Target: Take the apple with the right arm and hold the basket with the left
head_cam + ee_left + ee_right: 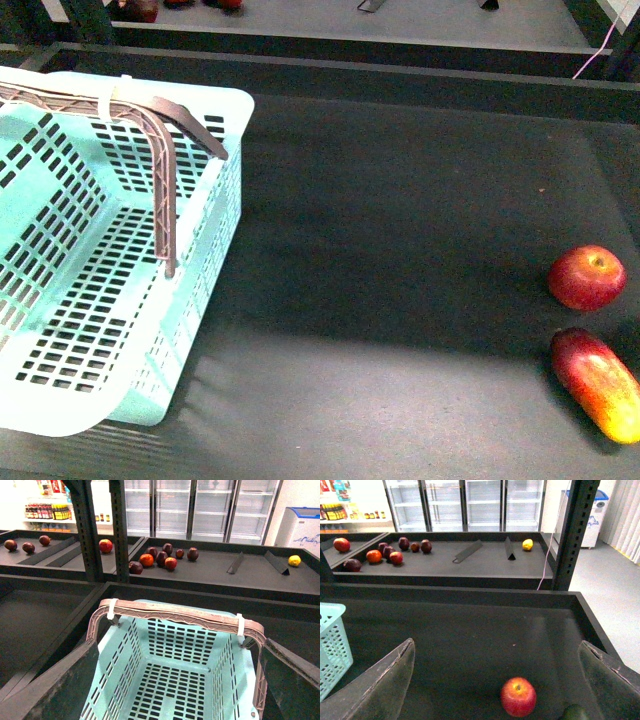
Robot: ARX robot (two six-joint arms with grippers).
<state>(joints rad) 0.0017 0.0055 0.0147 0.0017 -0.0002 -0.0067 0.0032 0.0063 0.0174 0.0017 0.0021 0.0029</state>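
Below the wide-open right hand [495, 643] sits the apple [518, 696], untouched

Overhead light, soft shadow beside basket [228, 103], bright glare behind, sharp focus

Basket [225, 105] runs off the left edge in front view, and its near end is cut off in left wrist view. Oblong fruit [600, 385] clipped at right edge.
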